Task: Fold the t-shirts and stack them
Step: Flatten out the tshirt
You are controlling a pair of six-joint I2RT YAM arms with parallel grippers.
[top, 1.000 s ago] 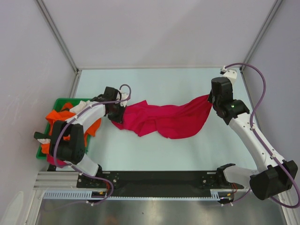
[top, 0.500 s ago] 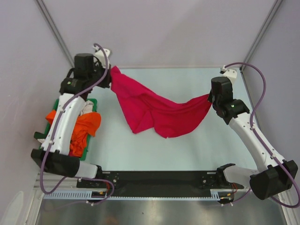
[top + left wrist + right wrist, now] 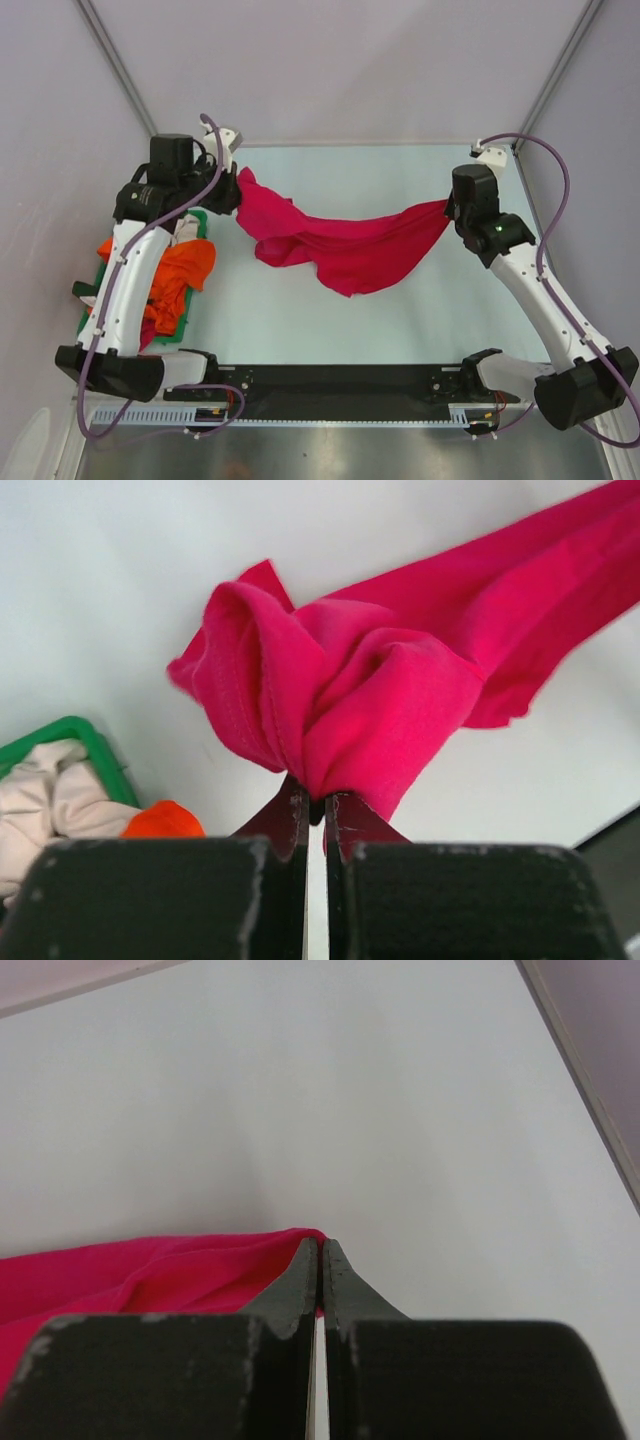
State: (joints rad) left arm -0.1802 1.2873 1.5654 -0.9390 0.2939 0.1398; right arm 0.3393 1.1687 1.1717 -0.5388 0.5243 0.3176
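A pale, blue-green counter fills the middle of the overhead view. A green bin sits at its left edge. Plain lilac-grey walls rise on three sides, with slanted metal posts at the two far corners. A black rail runs along the near edge.

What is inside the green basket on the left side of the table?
An orange shirt and a pale cloth lie in the green basket. The left arm crosses over it, so part of the inside is hidden, as is anything under those clothes.
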